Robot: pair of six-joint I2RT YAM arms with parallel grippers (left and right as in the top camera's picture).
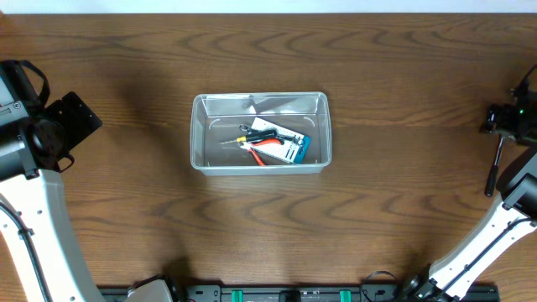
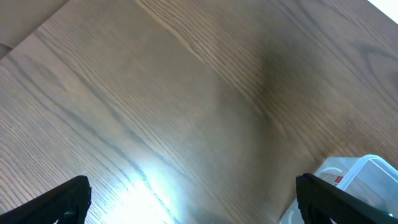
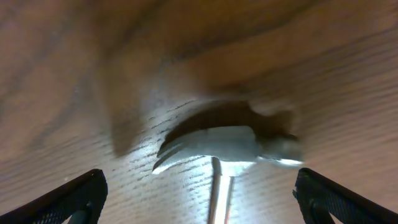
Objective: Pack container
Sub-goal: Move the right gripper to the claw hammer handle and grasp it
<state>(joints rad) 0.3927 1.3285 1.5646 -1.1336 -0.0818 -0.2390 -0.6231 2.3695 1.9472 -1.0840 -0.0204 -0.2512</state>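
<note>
My left pincer (image 2: 196,202) is spread over the grained wooden table (image 2: 155,93). The clear, round-cornered plastic container (image 1: 200,134) sits off to its right. My right pincer (image 3: 202,196), also spread, flanks a smooth metal hammer (image 3: 224,146).

Both arms are built alike: the left arm (image 1: 38,218) and the right arm (image 1: 491,239) each have a smooth white link ending in a blocky black wrist housing. A thin black cable (image 1: 21,243) runs along the left one. A small green light (image 1: 521,110) glows on the right. The left claw (image 2: 193,186) and right claw (image 3: 200,180) have matte black, wedge-shaped fingers (image 2: 65,202).
</note>
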